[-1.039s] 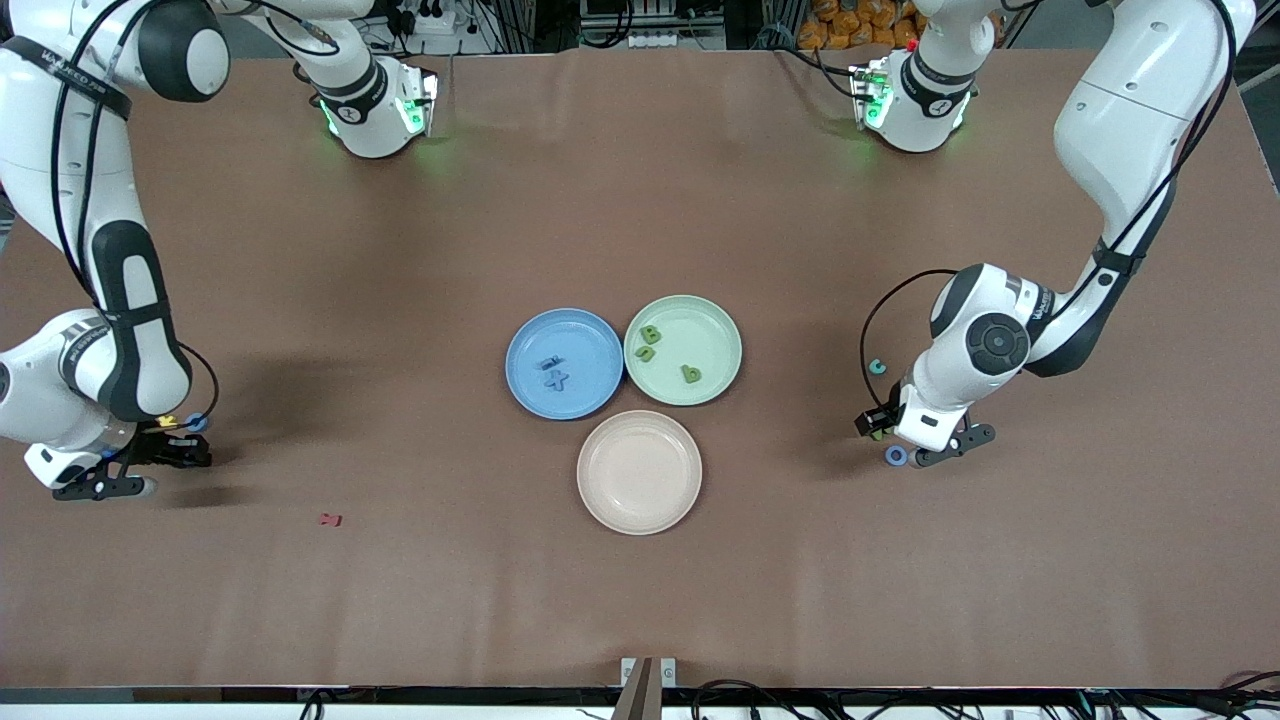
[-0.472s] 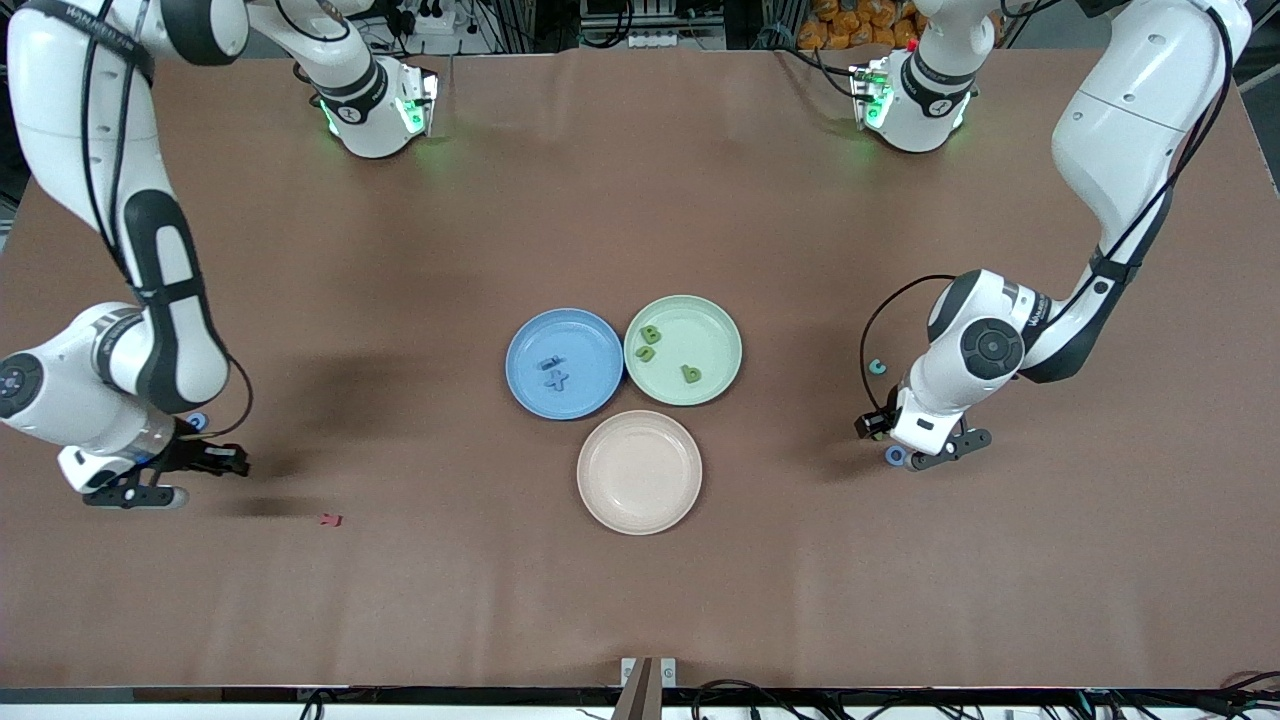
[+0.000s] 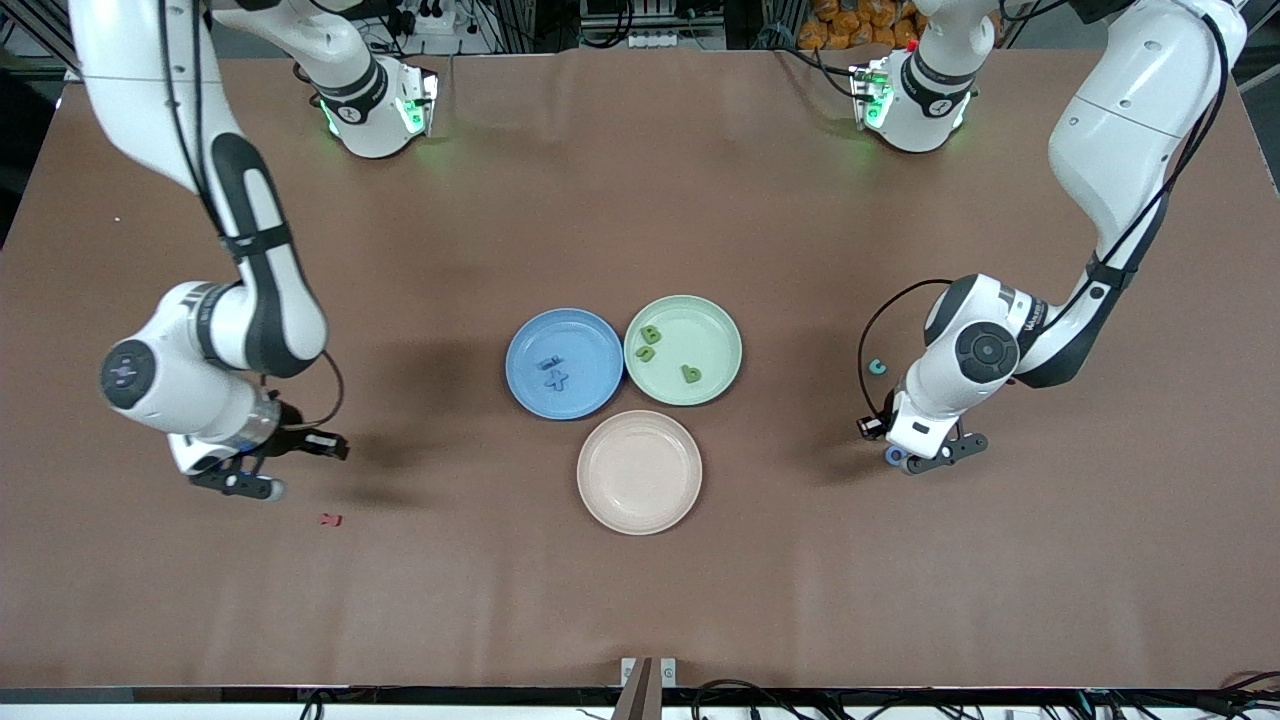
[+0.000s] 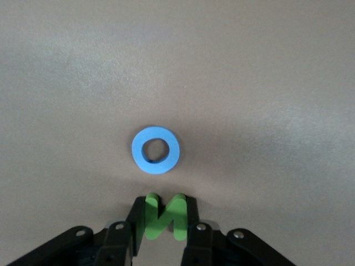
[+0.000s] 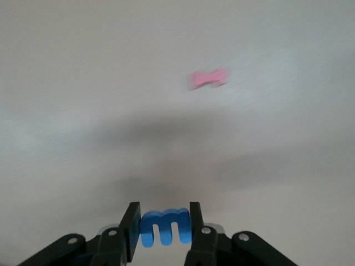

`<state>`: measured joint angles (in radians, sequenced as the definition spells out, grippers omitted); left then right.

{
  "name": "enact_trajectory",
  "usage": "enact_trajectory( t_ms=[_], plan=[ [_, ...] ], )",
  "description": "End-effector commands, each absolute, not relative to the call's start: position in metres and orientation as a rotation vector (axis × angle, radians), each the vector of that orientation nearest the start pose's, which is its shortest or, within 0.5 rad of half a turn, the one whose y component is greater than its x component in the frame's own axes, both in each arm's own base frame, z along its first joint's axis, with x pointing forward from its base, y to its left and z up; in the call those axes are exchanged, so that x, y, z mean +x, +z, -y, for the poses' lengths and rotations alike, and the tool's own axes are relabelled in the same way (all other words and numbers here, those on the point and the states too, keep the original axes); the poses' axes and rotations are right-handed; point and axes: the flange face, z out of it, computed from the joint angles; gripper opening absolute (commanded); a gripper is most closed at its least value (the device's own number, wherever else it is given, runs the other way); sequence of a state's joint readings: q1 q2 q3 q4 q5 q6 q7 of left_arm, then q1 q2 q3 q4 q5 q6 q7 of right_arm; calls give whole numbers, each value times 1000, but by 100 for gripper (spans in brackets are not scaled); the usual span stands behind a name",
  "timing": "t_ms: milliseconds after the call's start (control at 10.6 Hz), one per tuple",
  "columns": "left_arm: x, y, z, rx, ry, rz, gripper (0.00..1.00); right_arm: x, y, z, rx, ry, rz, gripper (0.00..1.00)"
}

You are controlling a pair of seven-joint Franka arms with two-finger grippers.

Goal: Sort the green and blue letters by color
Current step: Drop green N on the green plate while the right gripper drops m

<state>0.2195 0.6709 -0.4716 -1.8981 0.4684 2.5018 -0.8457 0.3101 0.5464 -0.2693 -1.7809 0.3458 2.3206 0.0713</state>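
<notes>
Green N [image 4: 164,216] and blue m [image 5: 166,226] are clamped; blue ring [image 4: 156,150] lies flat.

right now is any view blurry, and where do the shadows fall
Right wrist view: the red letter is smeared by motion, though the blue letter between the fingers is crisp. Left wrist view: sharp. Front view: sharp except for the moving right arm, with soft shadows on the table beside each arm.
</notes>
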Motion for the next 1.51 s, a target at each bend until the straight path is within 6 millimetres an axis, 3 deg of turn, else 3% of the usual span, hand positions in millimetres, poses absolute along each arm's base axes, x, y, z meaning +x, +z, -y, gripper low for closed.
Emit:
enact_trajectory(
  t_ms=[0,189,378,661,756,850,1039,1134,1228,1322,1417],
  plan=[
    [610,174,165,-3113,-67,475,0,629,272,-155,-2970,16,-462,9],
    [601,184,197,-3082,-57,534,0,609,274,-226,-2964,34,-497,9],
    [583,197,255,-3025,-33,632,0,581,272,-291,-2974,58,-458,9],
    [542,213,343,-3015,-75,740,0,542,253,-356,-3006,94,-389,14],
    [532,219,366,-3018,-88,756,0,534,249,-369,-3013,100,-395,73],
    [523,226,388,-3029,-101,767,0,534,252,-372,-3018,99,-364,100],
    [504,230,423,-3049,-83,794,0,543,265,-369,-3017,62,-168,100],
    [496,235,442,-3071,-63,796,0,555,270,-349,-3017,62,-78,100],
    [493,235,447,-3076,-43,802,36,574,278,-311,-3010,61,64,100],
    [495,237,448,-3082,-50,793,99,591,282,-273,-2995,70,214,100],
    [498,243,448,-3091,-67,782,100,605,284,-234,-2978,77,323,100]
  ],
)
